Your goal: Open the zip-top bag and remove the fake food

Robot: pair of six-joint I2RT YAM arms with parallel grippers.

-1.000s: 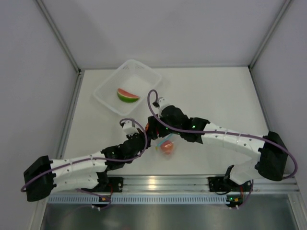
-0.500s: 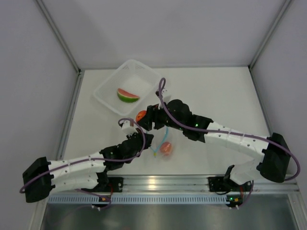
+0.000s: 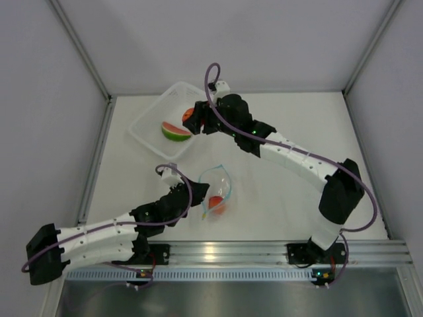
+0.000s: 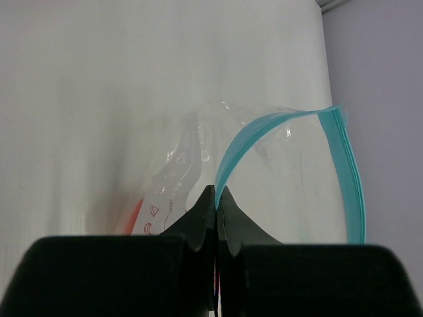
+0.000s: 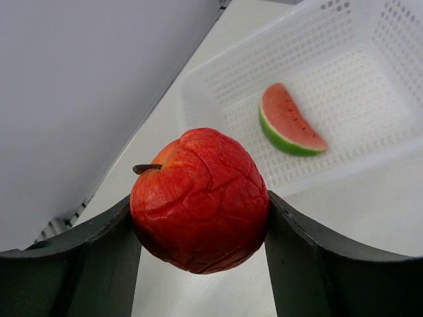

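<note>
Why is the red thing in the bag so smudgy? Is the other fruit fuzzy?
Left wrist view: the red toy is a smear behind the crinkly zip-top bag. Right wrist view: the red fruit is sharp, wrinkles clear. Top view: metal rail glares.

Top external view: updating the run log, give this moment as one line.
left fingers: shut on bag; right fingers: hold red fruit by basket; watermelon wedge: in basket; bag: open, one fruit inside
</note>
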